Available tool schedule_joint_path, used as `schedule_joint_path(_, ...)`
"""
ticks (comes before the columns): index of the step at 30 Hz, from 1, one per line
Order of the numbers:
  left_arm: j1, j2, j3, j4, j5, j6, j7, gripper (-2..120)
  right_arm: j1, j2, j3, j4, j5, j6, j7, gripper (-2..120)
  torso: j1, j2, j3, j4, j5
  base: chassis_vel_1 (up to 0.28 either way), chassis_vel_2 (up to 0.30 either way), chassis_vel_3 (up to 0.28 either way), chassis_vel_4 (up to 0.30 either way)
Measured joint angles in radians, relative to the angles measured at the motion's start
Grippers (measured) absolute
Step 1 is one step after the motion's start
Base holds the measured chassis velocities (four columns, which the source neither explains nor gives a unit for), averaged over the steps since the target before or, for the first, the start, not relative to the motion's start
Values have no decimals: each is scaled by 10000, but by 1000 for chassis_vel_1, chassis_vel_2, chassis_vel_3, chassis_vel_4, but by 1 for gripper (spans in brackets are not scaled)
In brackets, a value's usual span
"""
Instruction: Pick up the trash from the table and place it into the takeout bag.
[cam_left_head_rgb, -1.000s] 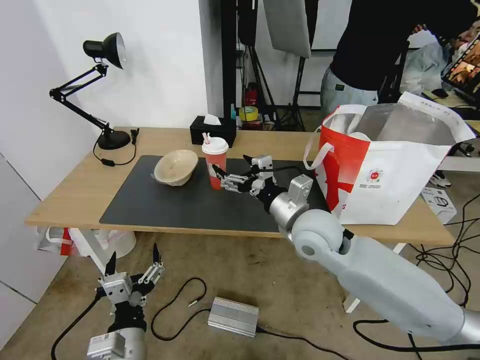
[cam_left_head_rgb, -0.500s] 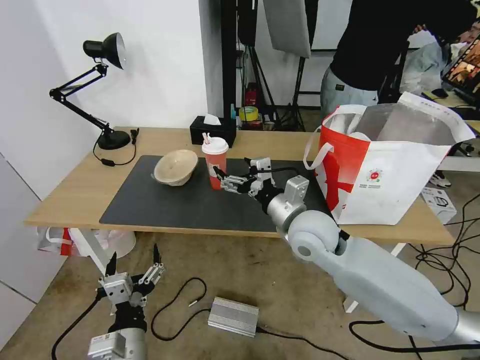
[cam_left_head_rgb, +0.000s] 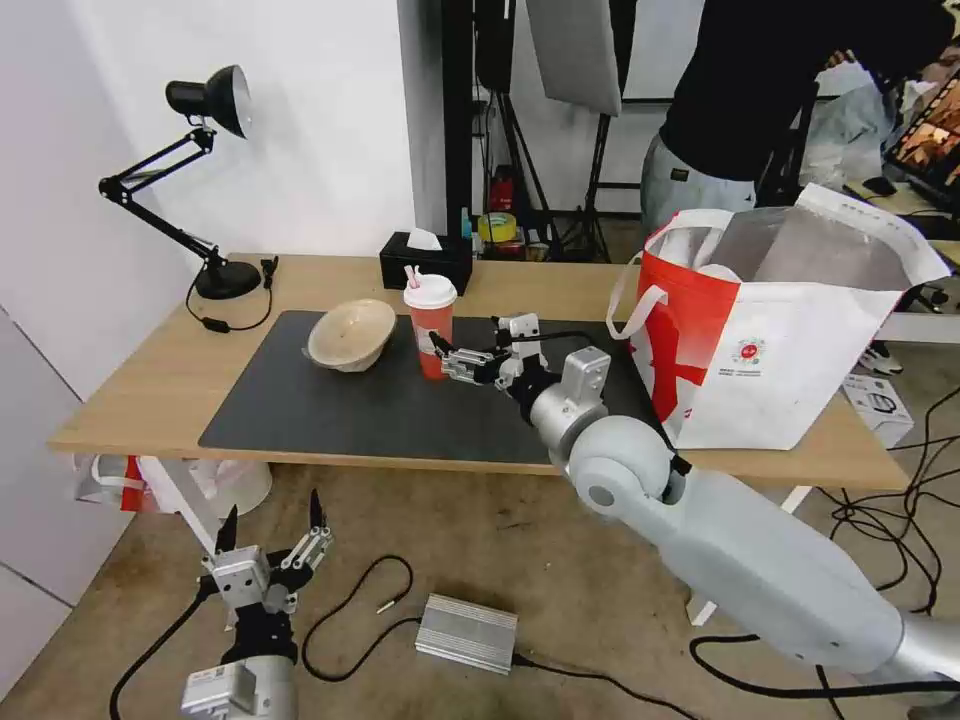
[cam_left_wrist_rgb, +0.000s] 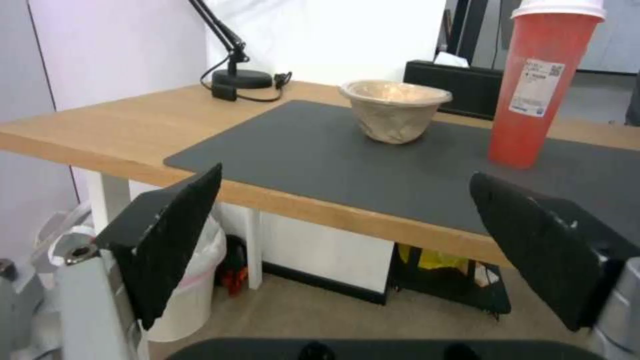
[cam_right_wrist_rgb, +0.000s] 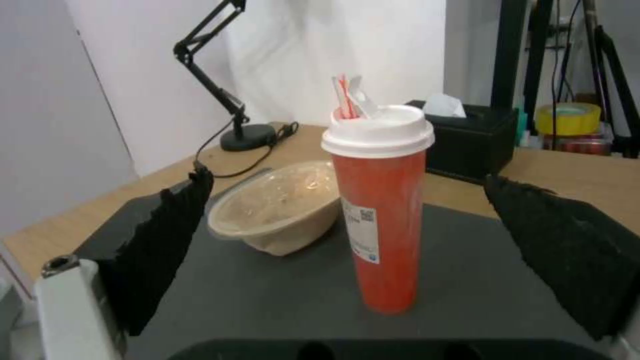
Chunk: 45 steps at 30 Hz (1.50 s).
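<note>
On the dark mat of the table (cam_left_head_rgb: 150, 385) a red drink cup (cam_left_head_rgb: 431, 325) with white lid and straw stands upright. Left of it a beige paper bowl (cam_left_head_rgb: 350, 335) stands upright. My right gripper (cam_left_head_rgb: 465, 335) is open just right of the cup, level with its upper half and apart from it. In the right wrist view the cup (cam_right_wrist_rgb: 380, 210) stands between and beyond the two black fingers (cam_right_wrist_rgb: 160, 240), with the bowl (cam_right_wrist_rgb: 280, 205) behind. The takeout bag (cam_left_head_rgb: 780, 330) stands open at the table's right end. My left gripper (cam_left_head_rgb: 270, 520) hangs open below the table's front edge.
A black tissue box (cam_left_head_rgb: 425, 262) sits behind the cup and a desk lamp (cam_left_head_rgb: 210, 100) stands at the back left. A person stands behind the takeout bag. On the floor lie cables and a silver box (cam_left_head_rgb: 467, 632). A white bin (cam_left_head_rgb: 235, 485) stands under the table.
My right gripper has crept left, closer to the red cup, still open. The left arm has barely moved.
</note>
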Motion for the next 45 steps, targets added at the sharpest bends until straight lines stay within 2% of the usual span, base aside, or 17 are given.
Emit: schedule_joint_path(45, -54, -1, -86, 118, -10, -22, -18, 100, 665, 922, -420, -929, 136, -213, 79, 100, 0, 2, 1, 0, 0, 0, 0, 0, 0)
